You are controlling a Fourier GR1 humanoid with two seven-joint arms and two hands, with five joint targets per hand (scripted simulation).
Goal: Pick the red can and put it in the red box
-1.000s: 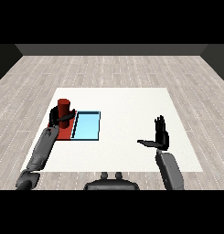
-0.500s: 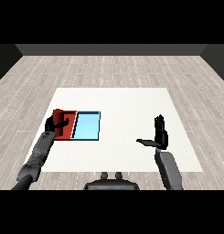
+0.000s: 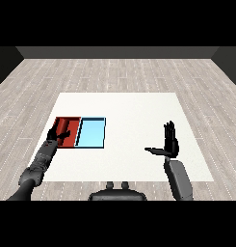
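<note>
Down at the left of the frame, my left hand [image 3: 59,136] lies low over the lower-left part of the red tray [image 3: 74,126]. Its fingers look stretched out toward the top of the frame and its thumb points right toward the light blue tray [image 3: 92,133]; they are spread, not curled round anything I can see. The red can does not stand out from the tray's red floor, so I cannot tell exactly where it lies relative to my fingers, only that nothing rises above the tray's rim. My left forearm runs up from the lower-left corner at a slant across the edge of the white table [image 3: 129,108]. My right hand [image 3: 171,142] is held upright at the lower right, well apart from both trays, fingers straight up and thumb out to the left. A second ago the can stood tall in my left hand above the red tray; half a second ago it was lower; my right hand has not shifted.
</note>
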